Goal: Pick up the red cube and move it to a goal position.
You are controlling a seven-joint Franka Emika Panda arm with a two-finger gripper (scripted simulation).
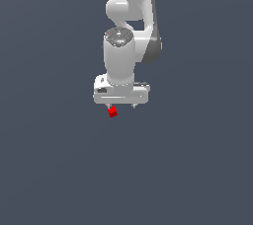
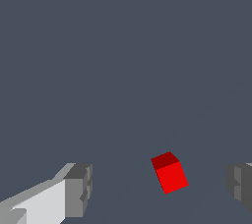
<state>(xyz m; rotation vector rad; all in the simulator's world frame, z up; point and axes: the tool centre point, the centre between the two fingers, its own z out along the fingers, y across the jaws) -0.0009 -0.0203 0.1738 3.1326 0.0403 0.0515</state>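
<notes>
The red cube (image 1: 112,112) is tiny and bright red. In the exterior view it sits just below the white gripper (image 1: 121,106), under the fingertip toward the exterior view's left. In the wrist view the red cube (image 2: 170,172) lies on the floor between the two grey fingertips (image 2: 78,189), nearer one of them and touching neither. The gripper (image 2: 160,186) is open, its jaws spread wide on either side of the cube. No goal marker shows in either view.
The white arm (image 1: 129,17) rises above the gripper toward the top of the exterior view. A plain dark grey floor (image 1: 59,169) fills both views.
</notes>
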